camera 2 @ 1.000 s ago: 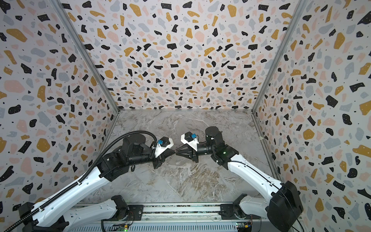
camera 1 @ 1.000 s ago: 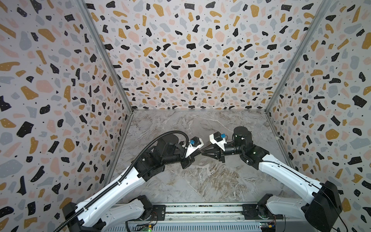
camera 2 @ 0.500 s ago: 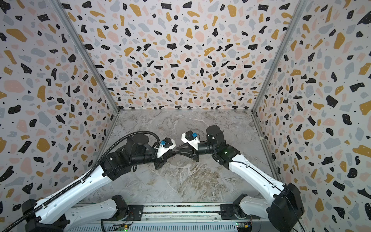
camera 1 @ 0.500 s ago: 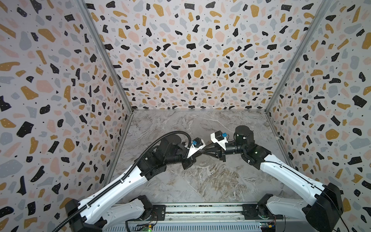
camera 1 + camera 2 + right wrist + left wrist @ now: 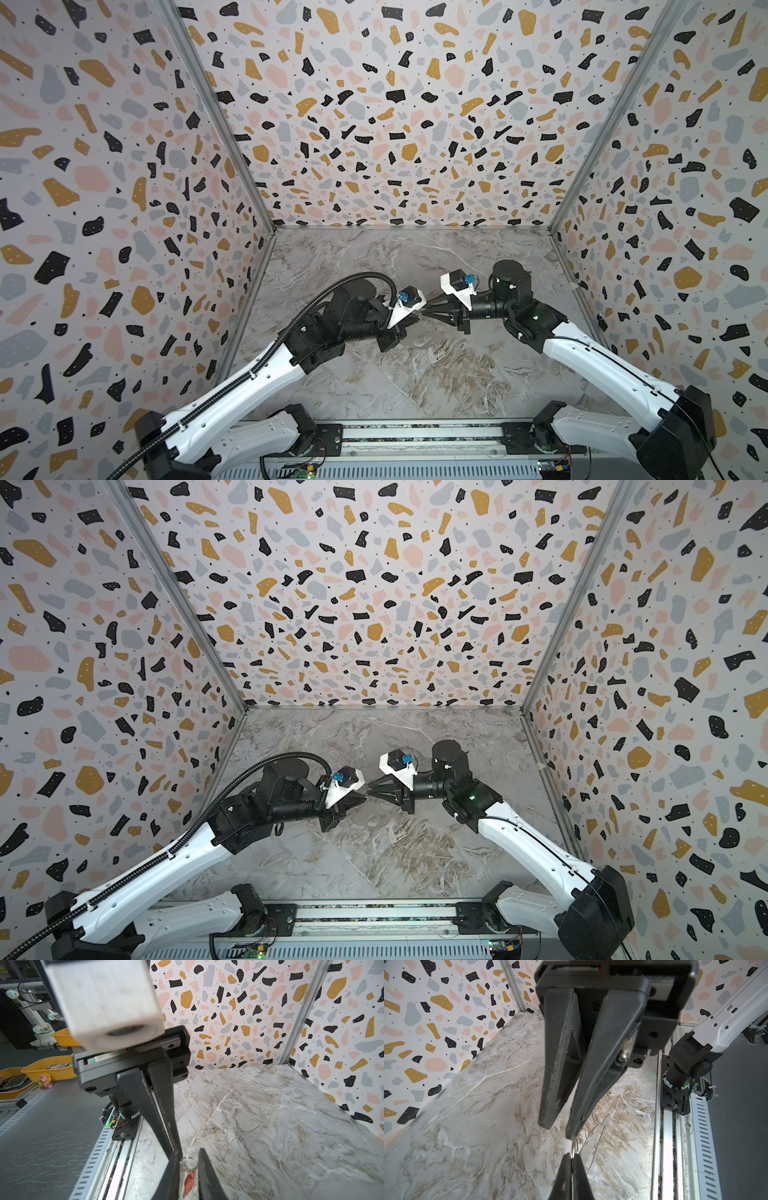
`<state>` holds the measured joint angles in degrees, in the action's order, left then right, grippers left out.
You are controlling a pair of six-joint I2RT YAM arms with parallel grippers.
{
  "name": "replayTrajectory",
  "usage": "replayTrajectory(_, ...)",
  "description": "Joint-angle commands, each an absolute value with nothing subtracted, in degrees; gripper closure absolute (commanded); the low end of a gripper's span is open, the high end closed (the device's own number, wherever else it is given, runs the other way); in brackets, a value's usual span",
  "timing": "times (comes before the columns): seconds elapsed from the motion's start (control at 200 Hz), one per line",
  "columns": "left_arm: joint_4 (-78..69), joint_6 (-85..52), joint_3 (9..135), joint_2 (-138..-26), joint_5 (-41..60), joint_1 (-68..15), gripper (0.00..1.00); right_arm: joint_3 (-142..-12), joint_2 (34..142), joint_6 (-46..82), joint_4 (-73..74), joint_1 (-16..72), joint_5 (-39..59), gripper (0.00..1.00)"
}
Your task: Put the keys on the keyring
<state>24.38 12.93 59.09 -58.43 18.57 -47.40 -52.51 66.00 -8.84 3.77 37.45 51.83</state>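
1. In both top views the left gripper (image 5: 419, 313) and the right gripper (image 5: 370, 792) are seen tip to tip above the marble table (image 5: 415, 395).
2. The left gripper's fingers are pressed together on a thin silvery ring (image 5: 573, 1147).
3. A red tag (image 5: 190, 1180), seemingly hung from that ring, is seen between the right gripper's parted fingers (image 5: 207, 1174). Its long axis is laid roughly along them, the free end pointing away from the left gripper.
4. The right fingers do not yet clamp the ring.
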Motion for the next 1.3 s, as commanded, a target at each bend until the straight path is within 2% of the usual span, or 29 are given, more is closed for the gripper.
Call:
replayTrajectory(0.0,22.1,13.71,59.24,-56.96,19.22,-47.71,1.0,-51.71,64.31,-9.25,2.57,38.05,52.02,0.83)
replayTrajectory(0.426,21.36,13.45,59.23,-56.69,19.99,-47.72,1.0,-50.88,63.99,-8.53,3.6,40.38,51.61,0.84)
replayTrajectory(0.566,21.0,13.4,59.49,-57.29,20.63,-47.72,1.0,-51.69,64.98,-8.27,4.0,41.37,51.31,0.89)
replayTrajectory(0.671,20.71,13.36,59.43,-57.25,20.61,-47.72,1.0,-51.94,65.56,-8.41,3.95,41.83,50.97,1.0)
replayTrajectory(0.741,20.41,13.18,59.21,-56.92,20.0,-47.72,1.0,-51.11,65.25,-7.45,5.33,41.84,50.64,1.0)
replayTrajectory(1.011,7.37,8.56,51.12,-48.39,10.85,-47.72,1.0,-41.39,62.13,6.15,25.7,41.75,48.13,1.0)
replayTrajectory(1.101,2.81,7.31,47.63,-44.6,7.97,-47.66,0.94,-37.99,61.79,11.15,34.43,41.75,47.92,1.0)
replayTrajectory(1.297,0.09,6.72,44.57,-41.17,7.36,-47.68,0.9,-33.93,61.77,17.65,47.11,41.75,47.97,1.0)
